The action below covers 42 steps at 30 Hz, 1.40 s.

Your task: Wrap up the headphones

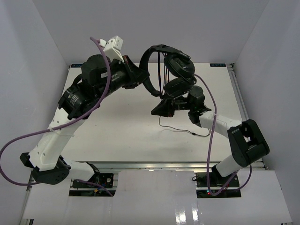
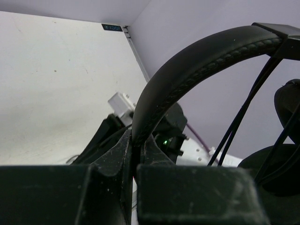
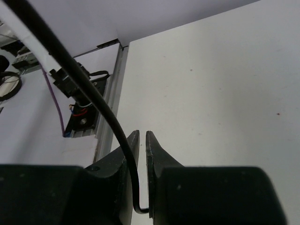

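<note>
Black headband [image 2: 197, 61] sits clamped in left fingers [image 2: 117, 159]; right fingers [image 3: 159, 159] pinch the cord [image 3: 89, 89]: pull taut, loop snugly.

On the white table [image 1: 122, 136] lies a slack, curving run of thin black cord [image 1: 185, 131].

The left hand [image 2: 137, 146] fills the bottom of the frame, its two dark fingers [image 2: 123, 152] pinched on the headband [image 2: 197, 58] of the black headphones [image 2: 288, 110]. The stitched band arches from lower centre to the upper right. Thin black cords [image 2: 243, 112] slant down at right, across the earcups. Behind the fingers, part of another arm shows a green light [image 2: 165, 140], a white block [image 2: 121, 104] and a purple cable [image 2: 197, 136]. The white desk [image 2: 56, 84] fills the left.
</note>
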{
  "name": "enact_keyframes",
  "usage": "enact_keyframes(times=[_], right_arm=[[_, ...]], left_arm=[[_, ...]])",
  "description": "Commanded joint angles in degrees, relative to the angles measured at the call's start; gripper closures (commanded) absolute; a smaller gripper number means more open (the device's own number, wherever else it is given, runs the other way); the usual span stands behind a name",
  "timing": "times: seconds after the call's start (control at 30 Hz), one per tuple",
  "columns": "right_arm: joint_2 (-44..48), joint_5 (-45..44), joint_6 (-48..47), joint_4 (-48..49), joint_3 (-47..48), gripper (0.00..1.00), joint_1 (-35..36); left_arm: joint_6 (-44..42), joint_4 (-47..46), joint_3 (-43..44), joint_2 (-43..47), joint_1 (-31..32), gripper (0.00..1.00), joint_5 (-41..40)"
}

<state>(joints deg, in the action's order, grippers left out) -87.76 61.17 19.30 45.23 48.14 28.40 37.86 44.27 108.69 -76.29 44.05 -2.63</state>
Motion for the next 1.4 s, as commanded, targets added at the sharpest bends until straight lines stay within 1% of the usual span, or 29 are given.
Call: enact_keyframes(times=[0.0,0.13,0.23,0.4,0.47,0.5,0.53,0.63,0.67,0.7,0.8,0.83,0.87,0.9,0.97,1.03,1.1,1.13,1.23,1.37], right_arm=[[0.0,3.0,2.1,8.2,-3.2,0.84,3.6],[1.7,4.3,0.3,7.5,-6.5,0.84,6.2],[2.9,5.6,-0.9,5.9,-7.2,0.84,7.4],[7.2,6.5,-6.7,-1.0,-9.1,0.86,8.4],[10.2,6.0,-13.0,-9.3,-9.3,0.87,8.8],[10.9,5.6,-15.5,-15.7,-8.7,0.87,9.3],[11.6,5.3,-18.4,-19.9,-8.1,0.87,9.6],[13.4,3.9,-31.0,-37.2,-3.9,0.90,10.2],[13.8,3.4,-38.4,-42.5,-2.4,0.90,10.3],[13.9,2.3,-43.7,-49.4,-0.5,0.91,10.4],[14.0,-1.7,-58.6,-67.5,4.6,0.92,11.3],[13.9,-4.2,-62.3,-75.3,7.0,0.92,11.6],[14.0,-5.7,-68.9,-79.3,8.4,0.92,11.7],[14.6,-8.1,-71.8,-84.0,10.4,0.92,11.8],[15.9,-11.6,-76.6,-90.0,13.5,0.92,11.8],[18.2,-15.5,-83.0,-95.6,17.5,0.92,12.1],[19.7,-18.1,-85.9,-99.1,20.8,0.92,13.1],[20.5,-20.1,-89.0,-101.7,23.3,0.92,14.3],[22.0,-26.1,-89.7,-105.0,30.4,0.92,16.9],[22.8,-31.4,-89.6,-106.3,38.5,0.92,19.3]], left_arm=[[4.9,-6.9,3.2,2.2,0.2,1.00,-5.7],[6.2,-10.9,1.7,5.1,0.2,1.00,-13.0],[6.7,-13.4,-0.6,7.0,0.2,1.00,-18.0],[6.6,-13.6,-1.2,8.5,0.2,1.00,-28.3],[6.7,-13.4,-2.1,9.3,0.2,1.00,-34.4],[6.8,-13.4,-3.0,9.8,0.2,1.00,-37.9],[6.3,-14.4,-3.4,10.0,0.2,1.00,-39.4],[3.7,-14.8,-3.8,9.7,0.2,1.00,-46.2],[2.5,-15.3,-3.8,9.6,0.2,1.00,-47.8],[1.6,-15.6,-3.8,9.3,0.2,1.00,-50.0],[-4.8,-21.4,-5.8,9.0,0.2,1.00,-54.8],[-7.6,-23.9,-6.7,9.0,0.2,1.00,-55.8],[-9.9,-25.3,-7.3,8.8,0.2,1.00,-56.5],[-11.7,-26.1,-7.7,8.5,0.2,1.00,-57.6],[-12.8,-25.6,-8.8,8.5,0.2,1.00,-59.1],[-15.1,-28.1,-11.6,9.8,0.1,1.00,-60.8],[-16.2,-29.3,-14.9,10.9,0.0,1.00,-61.7],[-17.6,-31.4,-16.5,11.4,-0.2,1.00,-62.3],[-17.7,-29.5,-17.4,10.7,-0.7,1.00,-62.8],[-13.7,-23.0,-18.0,9.1,-2.1,1.00,-60.4]])
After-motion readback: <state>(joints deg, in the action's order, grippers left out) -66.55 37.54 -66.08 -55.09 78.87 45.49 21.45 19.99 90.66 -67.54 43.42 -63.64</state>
